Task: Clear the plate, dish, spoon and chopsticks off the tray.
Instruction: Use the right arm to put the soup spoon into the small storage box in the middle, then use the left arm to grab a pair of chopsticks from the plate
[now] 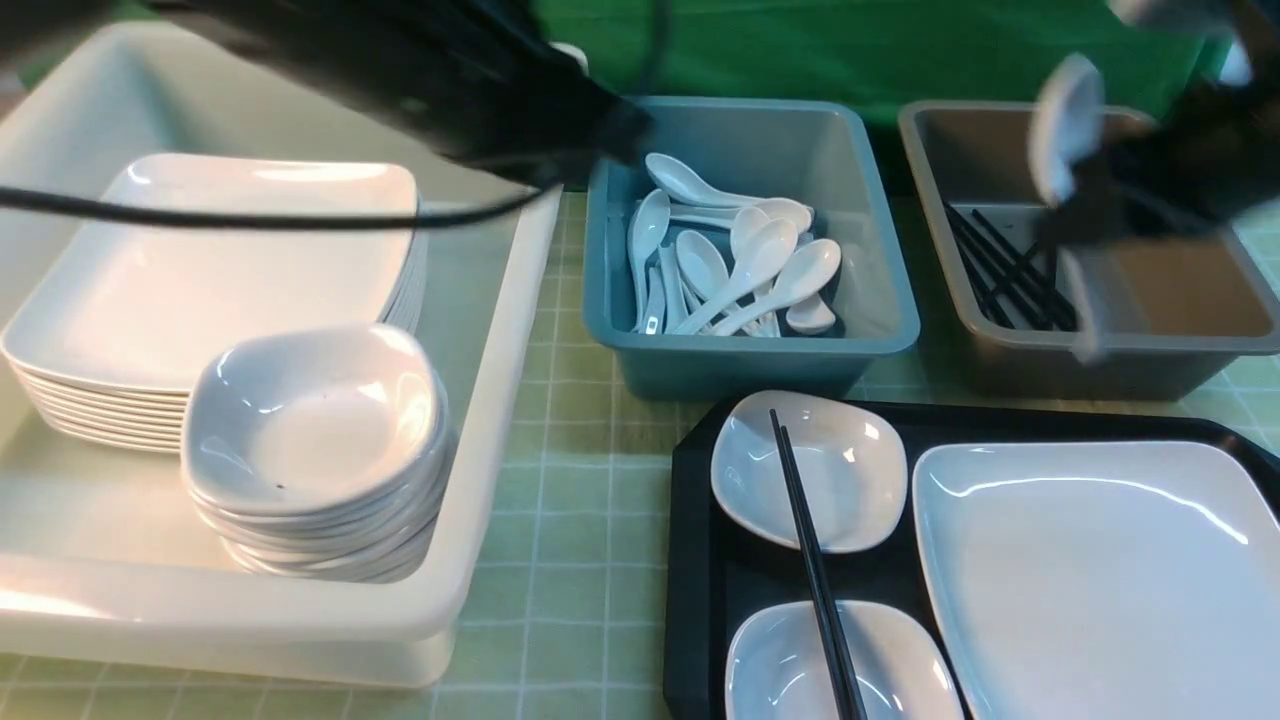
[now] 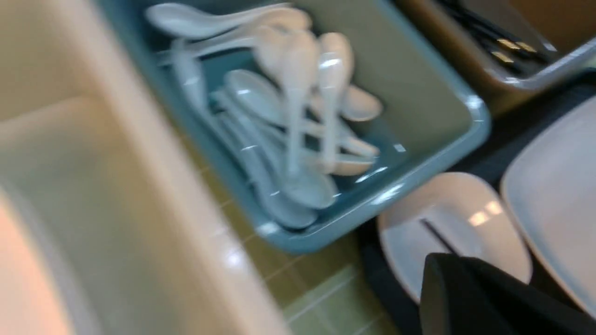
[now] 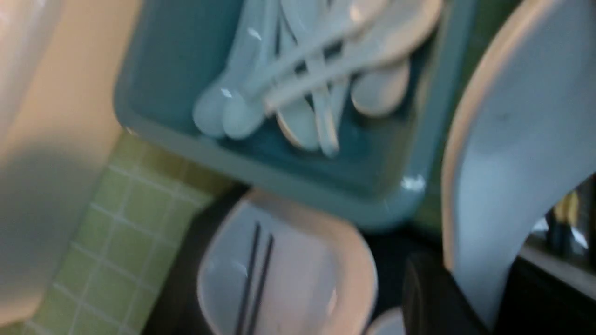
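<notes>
The black tray [image 1: 690, 560] at the front right holds the large white plate [image 1: 1100, 580], two small white dishes [image 1: 850, 470] [image 1: 790, 670] and the black chopsticks [image 1: 810, 560] lying across both dishes. My right gripper [image 1: 1090, 200] is blurred, raised over the brown bin [image 1: 1180, 350], and shut on a white spoon [image 1: 1065, 125]. The spoon shows large at the right of the right wrist view [image 3: 507, 163], between the jaws. My left gripper [image 1: 610, 135] is a dark blur above the teal bin's far-left corner. Its closed fingers [image 2: 465, 298] show in the left wrist view, over the far dish [image 2: 465, 209].
A teal bin [image 1: 880, 330] holds several white spoons. The brown bin holds black chopsticks [image 1: 1010, 270]. A large cream tub [image 1: 480, 480] at the left holds a stack of square plates [image 1: 220, 270] and a stack of small dishes [image 1: 310, 430]. The table has a green checked cloth [image 1: 570, 520].
</notes>
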